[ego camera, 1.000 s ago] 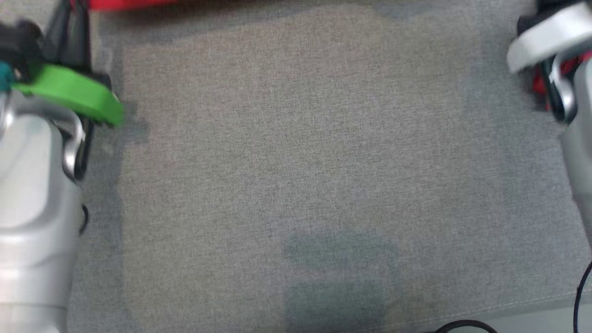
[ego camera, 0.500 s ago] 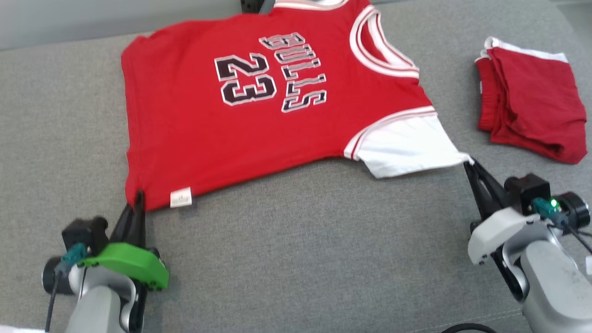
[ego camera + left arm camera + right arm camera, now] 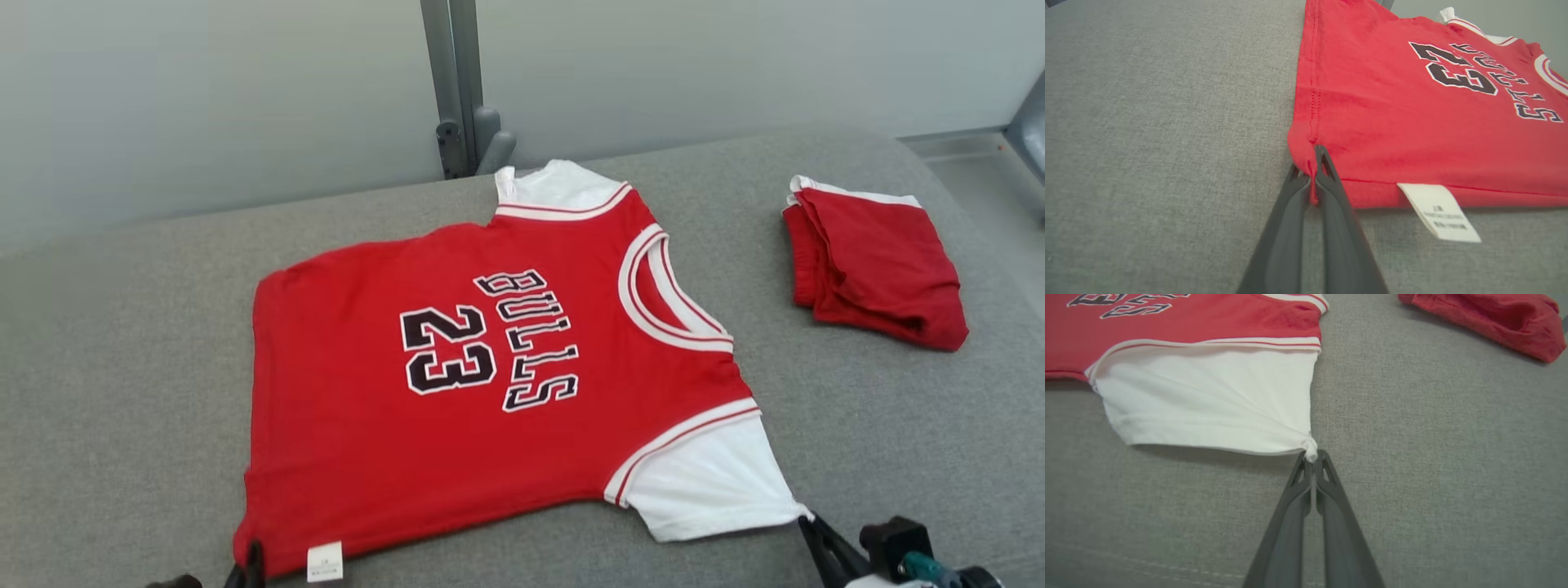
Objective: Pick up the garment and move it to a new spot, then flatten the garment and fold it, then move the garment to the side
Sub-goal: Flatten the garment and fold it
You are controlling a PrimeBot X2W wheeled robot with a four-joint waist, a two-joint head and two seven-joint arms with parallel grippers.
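Note:
A red jersey (image 3: 457,408) with white sleeves and the print "BULLS 23" lies spread flat on the grey cushion, neck toward the right. At its near hem corner (image 3: 1306,163) my left gripper (image 3: 1312,163) is shut, pinching the red cloth beside a white care label (image 3: 1437,210). That gripper's tips (image 3: 249,563) peek in at the head view's bottom edge. My right gripper (image 3: 1311,457) is shut on the bunched tip of the near white sleeve (image 3: 1208,400), seen at the lower right (image 3: 808,523) in the head view.
A folded red garment (image 3: 878,265) lies at the cushion's far right. Behind the cushion (image 3: 122,367) stands a pale wall with a grey post (image 3: 453,82). Bare grey fabric stretches to the left of the jersey and in front of it.
The head camera has tilted up, from bare cushion to the whole jersey and wall. Both grippers have kept their hold on the hem corner and sleeve tip.

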